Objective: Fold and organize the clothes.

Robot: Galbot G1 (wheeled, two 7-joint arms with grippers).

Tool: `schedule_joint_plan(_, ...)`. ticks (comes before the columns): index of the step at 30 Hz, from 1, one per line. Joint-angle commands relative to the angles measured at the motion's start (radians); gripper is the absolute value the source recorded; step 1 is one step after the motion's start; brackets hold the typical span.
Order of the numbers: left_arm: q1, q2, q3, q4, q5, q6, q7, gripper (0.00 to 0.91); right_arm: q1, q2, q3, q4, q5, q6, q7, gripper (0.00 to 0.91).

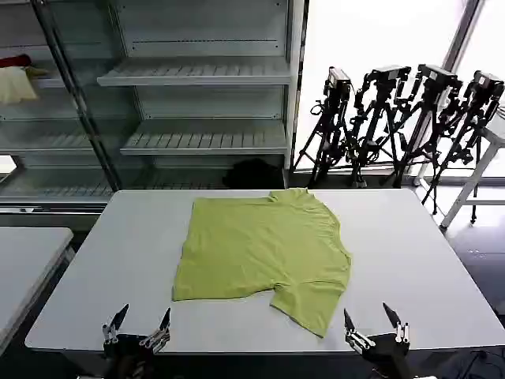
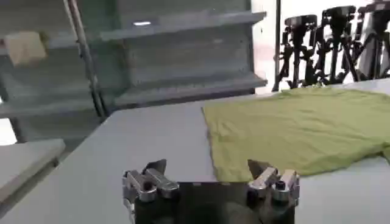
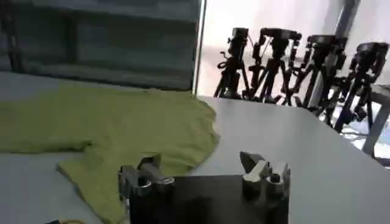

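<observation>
Lying flat near the middle of the white table (image 1: 410, 260), the lime-green T-shirt (image 1: 264, 249) is spread plain face up, its collar toward the right of the head view and one sleeve reaching down to the lower right. The left gripper (image 1: 136, 325) sits at the lower left of the frame, over the table's near edge, its fingers spread apart and holding nothing; the shirt's lower left corner lies just above and to the right of it, not touching. The right gripper (image 1: 374, 325) sits at the lower right, fingers likewise parted and empty, with the sleeve's tip just to its left. Behind the table stand grey shelving (image 1: 197, 79) and a row of black tripods (image 1: 394, 118).
</observation>
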Motion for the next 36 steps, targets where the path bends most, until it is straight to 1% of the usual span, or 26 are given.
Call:
schedule_joint_plan(1, -0.131, 0.024, -0.017, 0.011, -0.108, 0.180, 0.019, 0.907, 0.065, -0.010, -0.042, 0.048, 0.053, -0.185, 0.022, 0.907)
schedule_joint_plan(9, -0.216, 0.007, 0.052, 0.111, -0.106, 0.180, 0.023, 0.907, 0.107, 0.003, -0.100, 0.000, 0.062, -0.186, 0.020, 0.907)
schedule_joint_plan(11, -0.231, 0.003, 0.061, 0.130, -0.108, 0.180, 0.020, 0.907, 0.114, 0.006, -0.113, -0.006, 0.060, -0.186, 0.023, 0.907)
schedule_joint_plan(21, -0.282, -0.021, 0.089, 0.198, -0.140, 0.179, 0.008, 0.907, 0.172, 0.027, -0.158, -0.055, 0.036, -0.186, 0.003, 0.907)
schedule_joint_plan(26, -0.303, -0.029, 0.100, 0.216, -0.144, 0.179, 0.012, 0.907, 0.190, 0.039, -0.174, -0.074, 0.030, -0.186, 0.008, 0.907)
schedule_joint_plan(27, -0.304, -0.030, 0.106, 0.216, -0.143, 0.179, 0.012, 0.887, 0.192, 0.041, -0.174, -0.076, 0.028, -0.186, 0.005, 0.907)
schedule_joint_plan(28, -0.308, -0.033, 0.110, 0.216, -0.142, 0.179, 0.013, 0.836, 0.193, 0.041, -0.174, -0.076, 0.028, -0.186, 0.002, 0.907)
schedule_joint_plan(30, -0.315, -0.036, 0.121, 0.214, -0.141, 0.179, 0.015, 0.796, 0.193, 0.043, -0.175, -0.076, 0.026, -0.186, 0.003, 0.907)
schedule_joint_plan(31, -0.319, -0.037, 0.127, 0.214, -0.141, 0.179, 0.015, 0.705, 0.193, 0.044, -0.175, -0.077, 0.025, -0.186, 0.003, 0.907)
schedule_joint_plan(32, -0.325, -0.039, 0.131, 0.215, -0.139, 0.179, 0.015, 0.685, 0.192, 0.045, -0.176, -0.078, 0.025, -0.186, 0.003, 0.907)
schedule_joint_plan(34, -0.331, -0.041, 0.139, 0.216, -0.139, 0.179, 0.016, 0.605, 0.191, 0.046, -0.176, -0.079, 0.025, -0.186, 0.002, 0.907)
schedule_joint_plan(36, -0.334, -0.042, 0.143, 0.219, -0.139, 0.179, 0.017, 0.554, 0.189, 0.047, -0.175, -0.081, 0.025, -0.186, 0.003, 0.907)
